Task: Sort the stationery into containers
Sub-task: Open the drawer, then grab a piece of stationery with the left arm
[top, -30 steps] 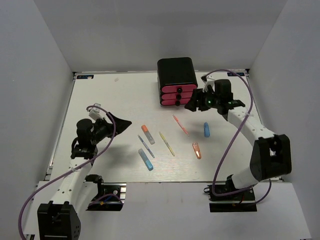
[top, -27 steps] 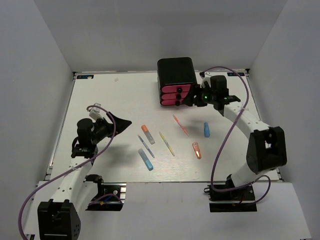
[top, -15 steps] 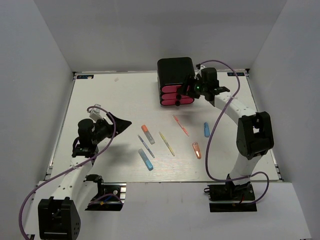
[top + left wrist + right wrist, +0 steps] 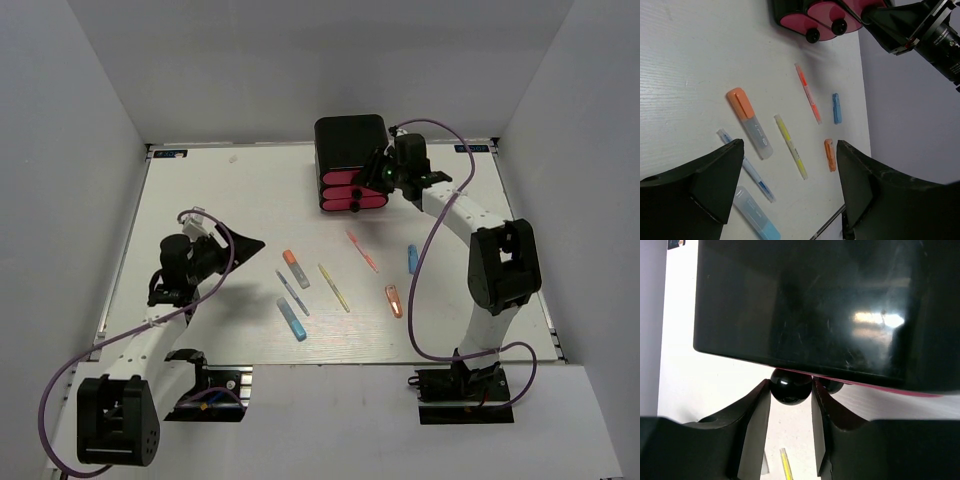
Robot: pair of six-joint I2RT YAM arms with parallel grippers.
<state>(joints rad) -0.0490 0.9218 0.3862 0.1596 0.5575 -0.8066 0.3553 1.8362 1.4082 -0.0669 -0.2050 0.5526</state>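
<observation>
Currently working the drawer-opening step: clamping the right gripper [image 4: 791, 390] on a round black knob [image 4: 789, 385] of the cabinet [image 4: 352, 145], seemingly the top drawer's, with all three drawers appearing closed. Holding the left gripper [image 4: 789, 150] spread wide above the stationery [image 4: 333, 287], all lying loose on the worktop [image 4: 200, 190] in front of the cabinet. Next, probably calling for a straight outward pull along the drawer axis, without dragging the whole cabinet.

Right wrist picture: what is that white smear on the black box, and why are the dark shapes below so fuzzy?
Right wrist view: the smear is glare, light reflecting off the glossy cabinet; the knob carries a small highlight too; the gripper fingers sit close to the lens, so their edges look soft.
</observation>
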